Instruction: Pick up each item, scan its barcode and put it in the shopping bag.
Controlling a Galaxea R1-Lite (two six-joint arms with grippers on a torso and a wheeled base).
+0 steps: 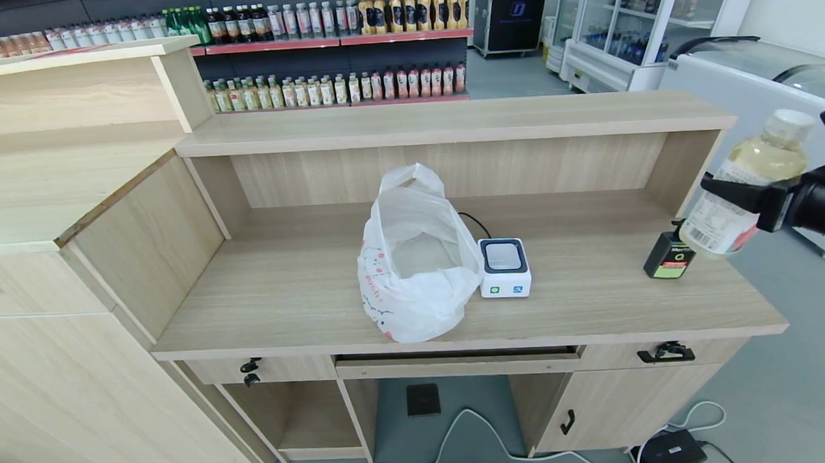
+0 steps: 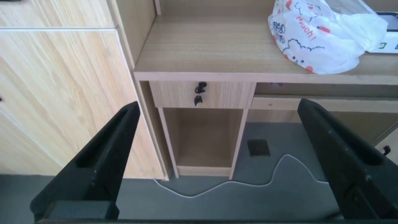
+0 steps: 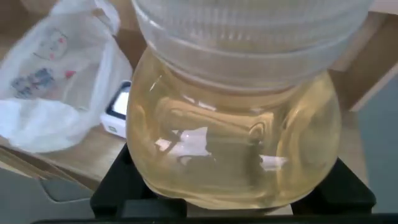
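Wood checkout counter (image 1: pixel 582 300), drink shelves (image 1: pixel 333 19) behind. I see the bottle (image 1: pixel 765 164) of pale yellow drink up in the air over the counter's right end, tilted, white cap up and outward. Right gripper (image 1: pixel 745 206) is clamped on its body, black fingers (image 1: pixel 731 193) across the label. Small black pump bottle (image 1: pixel 668 255) stands on the counter just below the bottle. Scanner (image 1: pixel 504 267) sits mid-counter, window up. White shopping bag (image 1: pixel 414 259) is against its left side, mouth open. Left gripper (image 2: pixel 219 115) is held back from the counter, fingers spread wide, holding nothing.
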